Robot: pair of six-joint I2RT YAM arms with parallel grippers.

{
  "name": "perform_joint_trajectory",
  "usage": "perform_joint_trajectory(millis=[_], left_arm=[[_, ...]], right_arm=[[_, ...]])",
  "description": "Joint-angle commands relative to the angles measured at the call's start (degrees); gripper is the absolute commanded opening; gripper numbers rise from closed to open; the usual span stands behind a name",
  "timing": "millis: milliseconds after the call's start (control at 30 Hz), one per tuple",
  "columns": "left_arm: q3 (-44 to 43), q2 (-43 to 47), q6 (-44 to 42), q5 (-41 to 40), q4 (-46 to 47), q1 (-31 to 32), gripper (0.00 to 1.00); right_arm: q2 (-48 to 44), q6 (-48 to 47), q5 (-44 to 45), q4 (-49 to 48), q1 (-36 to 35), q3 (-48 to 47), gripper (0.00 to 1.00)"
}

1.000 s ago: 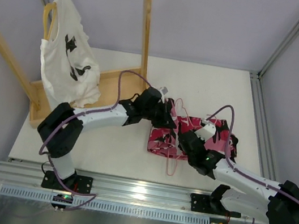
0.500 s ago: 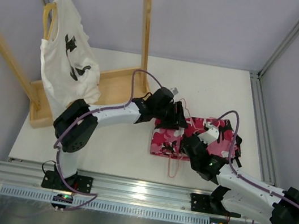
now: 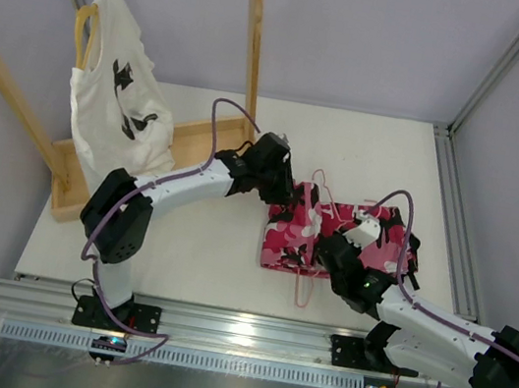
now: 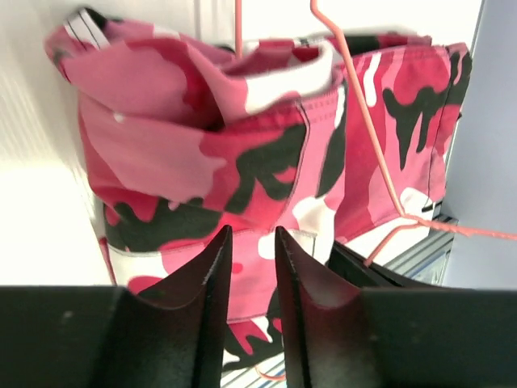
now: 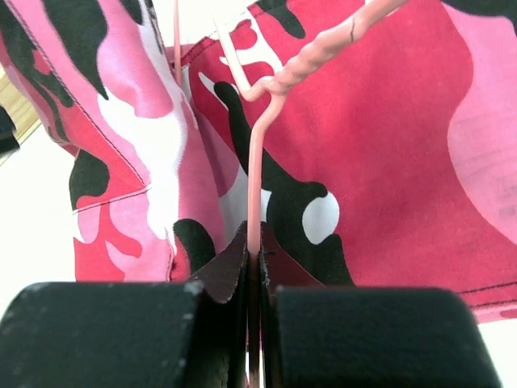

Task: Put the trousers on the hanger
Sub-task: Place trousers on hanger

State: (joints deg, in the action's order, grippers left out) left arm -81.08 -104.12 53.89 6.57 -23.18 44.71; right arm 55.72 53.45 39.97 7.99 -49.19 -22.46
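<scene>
Rack first: the wooden rack (image 3: 254,54) stands at ten o'clock on the table (image 3: 180,251). A white T-shirt (image 3: 118,116) hangs from it on a yellow hanger (image 3: 81,25), well apart from the work. Nothing from that side crowds us.

The trousers (image 3: 289,244) lie folded flat toward three o'clock of the table's middle. Our own right arm sprawls across them from five o'clock and hides much of their centre.

We see the hanger (image 5: 255,178) threaded through the cloth. One shoulder end pokes out past the twelve o'clock edge, and a loop of wire sticks out at six o'clock.

Now the right gripper (image 5: 254,242): its jaws are pinched tight on that pink wire. The wire rises straight toward twelve o'clock from the fingertips, with camouflage cloth spread behind it on both sides.

The left gripper (image 4: 252,242) sits at the trousers' ten o'clock corner. Its jaws stand a narrow gap apart with nothing between them. A raised fold of cloth fills its view at twelve o'clock, and the wire slants down toward four o'clock. We cannot tell whether the tips touch the cloth.
</scene>
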Motion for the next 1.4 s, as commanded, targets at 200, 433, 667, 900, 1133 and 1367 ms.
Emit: perform_joint_trajectory(millis=[200,433,667,900,1133,1367], left_arm=[[-2.07,-10.04,-2.56,6.52,10.51,-0.76,0.22],[1.27,-13.74,-1.50,9.25,15.44,-0.85,0.22],[4.61,-5.51,-1.77,8.11,14.39,-1.37,0.42],[15.76,6.18,-5.02,10.48,21.93,-1.73,0.57],[26.23,11.03,-5.20,16.98,35.04,-1.38,0.61],[26.15,11.48,-7.83,16.72,36.80,-0.76,0.66]], right_arm=[[1.05,-9.23,2.49,-9.38,-0.38,-3.91,0.04],[3.95,-15.37,-1.37,-15.10,-0.38,-4.26,0.04],[7.03,-18.13,-8.06,-17.83,-0.38,-6.46,0.25],[1.60,-15.05,-11.57,-17.83,-0.38,-2.60,0.38],[-1.94,-15.04,-15.97,-20.11,-0.38,-0.74,0.42],[-2.45,-12.77,-17.38,-20.91,-0.38,0.92,0.44]])
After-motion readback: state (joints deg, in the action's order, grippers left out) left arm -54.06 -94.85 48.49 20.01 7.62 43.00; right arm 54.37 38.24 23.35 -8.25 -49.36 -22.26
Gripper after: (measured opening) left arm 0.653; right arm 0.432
